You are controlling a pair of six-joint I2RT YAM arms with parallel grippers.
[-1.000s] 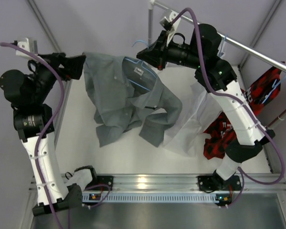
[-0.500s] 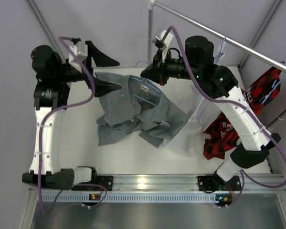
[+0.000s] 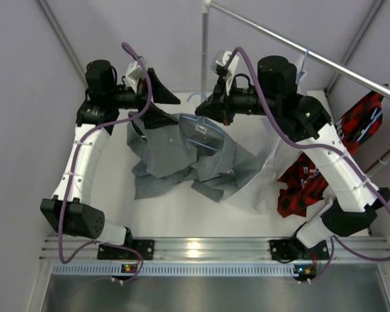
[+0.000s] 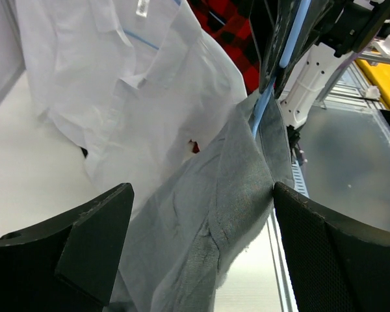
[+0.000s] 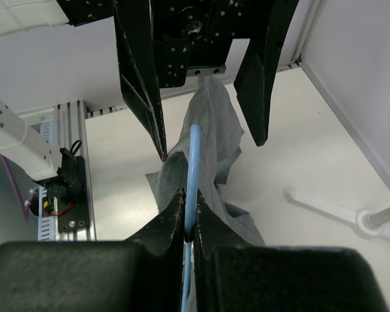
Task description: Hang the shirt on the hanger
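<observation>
The hanger is held raised, clamped in the closed right gripper, so the shirt, hung partly over it and trailing onto the table, can be worked on. The left gripper is spread wide around a loose shoulder, with nothing gripped.

Left end effector spread wide — right end effector clamped tight, tips facing.
</observation>
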